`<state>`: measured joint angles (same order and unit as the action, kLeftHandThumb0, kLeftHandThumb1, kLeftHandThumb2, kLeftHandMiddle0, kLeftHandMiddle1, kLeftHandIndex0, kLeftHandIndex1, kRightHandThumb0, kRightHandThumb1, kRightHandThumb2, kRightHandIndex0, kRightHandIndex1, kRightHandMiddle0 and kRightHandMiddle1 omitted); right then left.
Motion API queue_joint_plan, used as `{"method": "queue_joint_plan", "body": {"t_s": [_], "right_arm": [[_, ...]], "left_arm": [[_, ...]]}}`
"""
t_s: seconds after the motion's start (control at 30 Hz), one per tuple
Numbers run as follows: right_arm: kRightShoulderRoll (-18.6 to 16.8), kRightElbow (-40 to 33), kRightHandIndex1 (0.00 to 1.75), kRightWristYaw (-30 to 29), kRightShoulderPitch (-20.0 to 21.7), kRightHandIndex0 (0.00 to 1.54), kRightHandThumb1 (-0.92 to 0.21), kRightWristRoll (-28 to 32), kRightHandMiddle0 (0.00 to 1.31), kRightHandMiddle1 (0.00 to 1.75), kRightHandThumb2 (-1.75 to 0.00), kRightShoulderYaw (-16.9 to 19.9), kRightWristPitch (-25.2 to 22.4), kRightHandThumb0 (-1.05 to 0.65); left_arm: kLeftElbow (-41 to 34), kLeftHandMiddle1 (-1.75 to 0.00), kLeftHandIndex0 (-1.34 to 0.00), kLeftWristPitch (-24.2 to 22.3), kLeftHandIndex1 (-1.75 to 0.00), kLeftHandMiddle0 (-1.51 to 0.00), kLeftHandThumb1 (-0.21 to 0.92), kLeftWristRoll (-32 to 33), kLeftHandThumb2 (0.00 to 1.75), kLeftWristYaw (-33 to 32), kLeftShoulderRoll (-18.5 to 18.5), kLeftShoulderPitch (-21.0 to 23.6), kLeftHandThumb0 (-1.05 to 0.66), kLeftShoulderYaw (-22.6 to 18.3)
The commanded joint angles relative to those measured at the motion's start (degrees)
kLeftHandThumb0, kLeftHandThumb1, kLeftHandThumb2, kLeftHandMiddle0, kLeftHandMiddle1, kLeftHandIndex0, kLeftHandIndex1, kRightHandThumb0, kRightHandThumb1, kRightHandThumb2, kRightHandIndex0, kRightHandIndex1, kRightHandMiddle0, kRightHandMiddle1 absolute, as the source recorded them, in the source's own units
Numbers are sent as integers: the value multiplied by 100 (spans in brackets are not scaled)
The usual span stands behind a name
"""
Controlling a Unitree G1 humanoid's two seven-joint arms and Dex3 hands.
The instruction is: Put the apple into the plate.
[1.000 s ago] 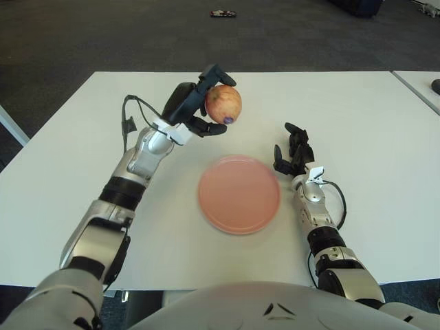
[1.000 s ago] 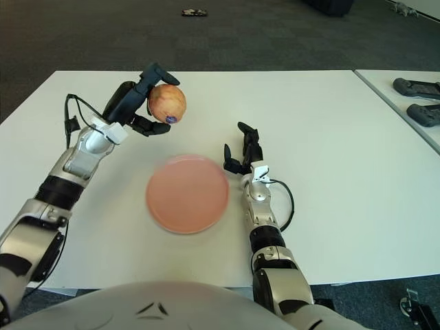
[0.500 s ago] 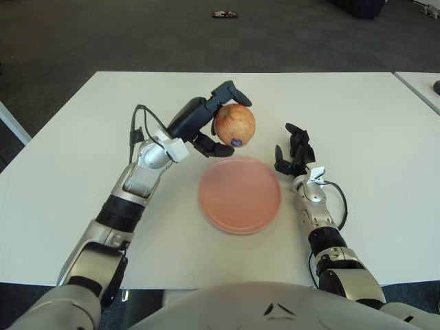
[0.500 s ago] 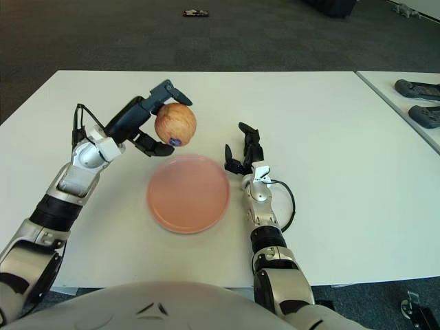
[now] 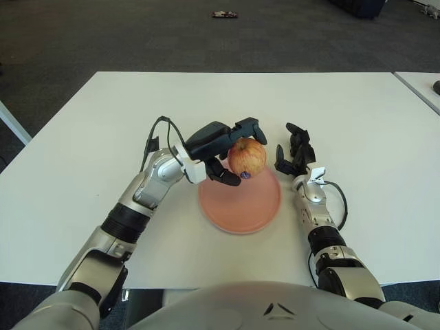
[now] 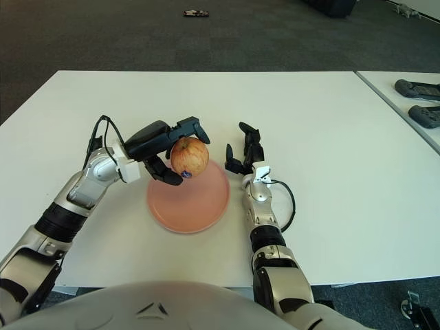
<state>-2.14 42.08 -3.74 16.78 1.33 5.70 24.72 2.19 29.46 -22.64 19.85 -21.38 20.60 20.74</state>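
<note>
- The white table (image 5: 89, 137) takes up most of what I can see, with the robot leaning over its near edge.
- The pink plate (image 5: 237, 206) lies flat at the middle, just beside the right hand (image 5: 294, 157), which shows idle at the plate's right rim, fingers loosely spread and holding nothing.
- The left hand (image 5: 218, 148) reaches in from the left, fingers wrapped round the apple (image 5: 247, 157), one above and others beneath.
- The apple hangs over the plate's far edge, seemingly not touching it.
- To do this well, I'd say bring it nearer the plate's centre, lower until it rests, then open the fingers gently so it doesn't roll off.
</note>
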Motion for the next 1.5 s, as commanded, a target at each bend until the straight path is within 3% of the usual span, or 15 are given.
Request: {"method": "queue_joint_plan", "body": {"t_s": [0.0, 0.4, 0.77, 1.27, 1.47], "right_arm": [[1, 272, 3, 26, -184, 40, -50, 84, 0, 75, -110, 62, -179, -19], [-18, 303, 1, 18, -131, 37, -46, 89, 0, 72, -118, 114, -271, -16], [-32, 216, 0, -74, -150, 36, -45, 13, 0, 73, -120, 69, -363, -14], [-22, 120, 0, -106, -183, 35, -44, -9, 0, 75, -119, 31, -438, -15], [-28, 118, 0, -100, -155, 35, -44, 12, 0, 74, -119, 38, -442, -15]], "left_arm": [[174, -175, -63, 209, -175, -112, 28, -253, 135, -186, -9, 165, -48, 21], [806, -175, -61, 722, -175, -110, 31, -962, 132, -686, 143, 168, -47, 214], [1342, -175, -62, 764, -175, -110, 29, -2105, 134, -1406, 84, 358, -48, 451], [1451, -175, -65, 762, -175, -112, 26, -2308, 139, -1565, 65, 402, -49, 549], [1791, -175, -66, 1007, -175, -112, 25, -2259, 139, -1609, 61, 481, -49, 676]]}}
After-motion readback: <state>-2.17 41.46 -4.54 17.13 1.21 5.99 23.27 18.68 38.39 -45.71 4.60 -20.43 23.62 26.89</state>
